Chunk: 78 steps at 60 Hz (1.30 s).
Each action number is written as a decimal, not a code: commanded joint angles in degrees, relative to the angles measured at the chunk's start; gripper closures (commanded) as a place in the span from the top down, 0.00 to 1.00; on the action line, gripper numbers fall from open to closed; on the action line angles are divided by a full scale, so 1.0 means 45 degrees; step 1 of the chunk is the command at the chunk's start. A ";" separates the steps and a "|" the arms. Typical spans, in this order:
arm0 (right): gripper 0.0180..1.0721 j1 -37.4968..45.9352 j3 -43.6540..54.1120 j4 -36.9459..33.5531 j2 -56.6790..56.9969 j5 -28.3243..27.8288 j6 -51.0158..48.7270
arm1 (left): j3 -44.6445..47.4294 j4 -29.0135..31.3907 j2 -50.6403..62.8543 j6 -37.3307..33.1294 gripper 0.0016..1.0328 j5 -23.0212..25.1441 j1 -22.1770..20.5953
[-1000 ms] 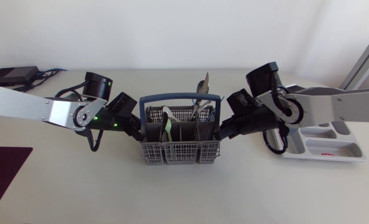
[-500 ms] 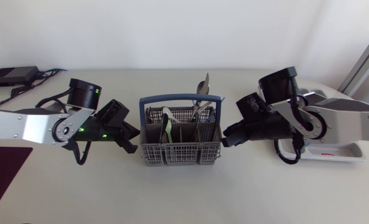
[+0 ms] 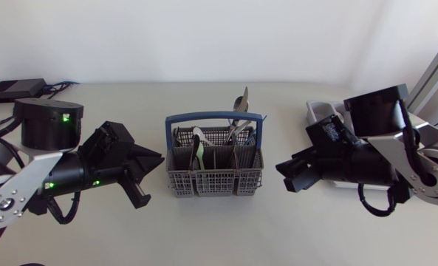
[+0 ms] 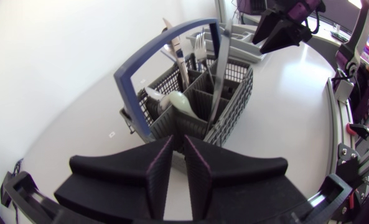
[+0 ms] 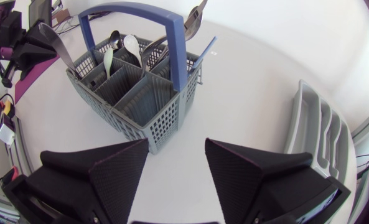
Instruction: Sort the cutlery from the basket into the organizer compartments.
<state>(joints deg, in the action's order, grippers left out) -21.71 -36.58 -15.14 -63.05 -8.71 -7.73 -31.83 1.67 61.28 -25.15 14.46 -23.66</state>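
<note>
The grey cutlery basket (image 3: 213,177) with a blue handle stands mid-table and holds several spoons and forks (image 3: 239,107). My left gripper (image 3: 154,179) hangs to its left, apart from it. In the left wrist view the left gripper (image 4: 178,140) is open by a narrow gap, empty, with the basket (image 4: 228,118) just ahead. My right gripper (image 3: 283,177) hovers to the basket's right. The right wrist view shows this gripper (image 5: 177,146) wide open and empty, the basket (image 5: 140,99) ahead of it. The grey organizer (image 5: 318,134) lies beside it, largely hidden under my right arm in the head view.
A black box (image 3: 12,90) with cables sits at the back left corner. Bare table surface lies in front of the basket and between the basket and each gripper.
Both arms have pulled away from the basket's sides, outward and toward the table's front. Both grippers have parted their fingers, the right one much wider.
</note>
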 commanded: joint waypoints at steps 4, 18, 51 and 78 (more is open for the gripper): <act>0.67 -0.0350 0.0355 -0.0386 0.0514 0.0021 -0.0158 | 0.0258 0.0097 -0.0277 0.0002 0.22 -0.0108 -0.0895; 0.67 -0.0741 0.0296 -0.0718 0.0866 0.0002 -0.0060 | 0.0180 -0.0821 0.0660 0.0041 0.24 -0.1436 -0.2770; 0.67 -0.1014 0.0335 -0.0679 0.0807 -0.0018 0.0037 | -0.0445 -0.2950 0.2887 0.0080 0.27 -0.2139 -0.3023; 0.67 -0.1229 0.0238 -0.0445 0.0377 -0.0018 0.0096 | -0.0660 -0.4083 0.3746 0.0217 0.07 -0.2412 -0.3063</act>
<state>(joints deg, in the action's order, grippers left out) -26.70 -36.25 -17.78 -60.40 -8.75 -7.70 -33.28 -15.57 76.71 -25.10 3.92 -36.95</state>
